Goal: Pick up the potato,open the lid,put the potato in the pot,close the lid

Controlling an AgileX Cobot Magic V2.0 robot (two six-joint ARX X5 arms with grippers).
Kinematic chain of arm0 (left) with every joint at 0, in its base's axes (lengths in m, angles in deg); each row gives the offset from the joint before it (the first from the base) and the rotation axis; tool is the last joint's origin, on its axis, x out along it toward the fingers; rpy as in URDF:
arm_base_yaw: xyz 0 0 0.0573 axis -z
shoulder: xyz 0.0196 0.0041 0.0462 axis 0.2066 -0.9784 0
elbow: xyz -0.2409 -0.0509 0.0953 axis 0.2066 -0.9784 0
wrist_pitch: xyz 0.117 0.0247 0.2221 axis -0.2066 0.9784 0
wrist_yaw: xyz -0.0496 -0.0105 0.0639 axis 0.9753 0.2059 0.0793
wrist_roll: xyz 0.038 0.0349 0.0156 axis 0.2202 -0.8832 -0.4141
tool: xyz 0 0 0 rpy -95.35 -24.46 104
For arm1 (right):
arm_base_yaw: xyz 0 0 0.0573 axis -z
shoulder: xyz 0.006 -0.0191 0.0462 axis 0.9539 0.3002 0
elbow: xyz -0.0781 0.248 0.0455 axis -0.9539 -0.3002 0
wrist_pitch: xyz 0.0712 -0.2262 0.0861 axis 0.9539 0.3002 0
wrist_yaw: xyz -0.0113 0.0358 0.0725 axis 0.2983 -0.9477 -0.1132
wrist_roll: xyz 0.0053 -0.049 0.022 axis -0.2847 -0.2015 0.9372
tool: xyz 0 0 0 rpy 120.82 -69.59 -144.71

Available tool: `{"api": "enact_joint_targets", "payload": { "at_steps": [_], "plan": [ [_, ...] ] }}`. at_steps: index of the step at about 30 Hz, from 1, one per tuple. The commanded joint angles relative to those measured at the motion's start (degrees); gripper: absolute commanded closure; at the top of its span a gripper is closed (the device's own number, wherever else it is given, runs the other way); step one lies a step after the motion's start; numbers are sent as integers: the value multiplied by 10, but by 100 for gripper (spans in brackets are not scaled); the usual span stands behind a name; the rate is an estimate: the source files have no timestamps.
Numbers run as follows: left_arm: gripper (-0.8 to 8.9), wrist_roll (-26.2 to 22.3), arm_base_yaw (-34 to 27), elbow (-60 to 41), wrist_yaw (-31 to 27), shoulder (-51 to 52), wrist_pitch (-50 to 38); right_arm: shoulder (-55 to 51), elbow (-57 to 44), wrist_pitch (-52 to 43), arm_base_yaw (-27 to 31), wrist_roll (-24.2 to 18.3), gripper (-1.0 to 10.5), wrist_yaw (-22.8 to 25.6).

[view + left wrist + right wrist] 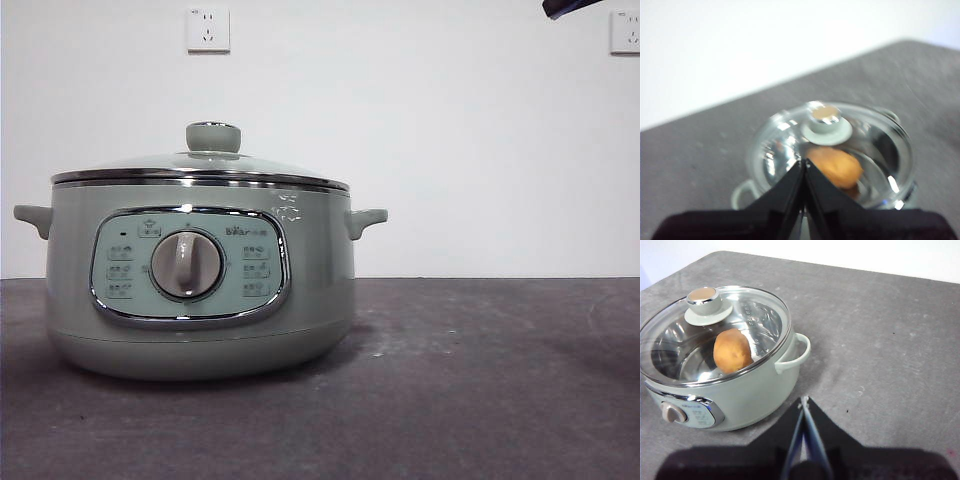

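Observation:
The pale sage-green pot [200, 290] stands on the left half of the table, its dial panel facing the front camera. The glass lid [205, 168] with its green knob [213, 136] rests on the pot's rim. Through the glass, the orange-brown potato [732, 350] [836, 166] lies inside the pot. My left gripper [804, 162] is raised in front of the pot [835, 155], shut and holding nothing. My right gripper [804, 401] is shut and empty, raised well clear of the pot [740, 390], in front and to the right. In the front view only a black tip [570, 6] shows at the top right corner.
Grey table surface [480, 380] stretches to the right of the pot. A white wall with two power sockets [208, 30] [625, 32] stands behind.

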Motion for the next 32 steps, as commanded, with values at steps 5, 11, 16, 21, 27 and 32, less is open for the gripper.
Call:
{"api": "enact_joint_targets", "payload": {
  "at_steps": [5,11,16,21,27,32],
  "plan": [
    [817,-7,-105,-134,28,89,-76,0,-2,-2,0,6,946,2],
    [817,-3,-154,-247,45,145,-161,0,-2,-2,0,6,946,2],
    [817,5,-172,-309,44,182,-177,0,-2,-2,0,6,946,2],
    [817,17,-180,-349,45,206,-176,0,-2,-1,0,6,946,2],
    [817,22,-187,-351,44,206,-136,0,-2,2,0,6,946,2],
    [817,25,-191,-351,45,206,-139,0,-2,8,0,6,946,2]
  ]
}}
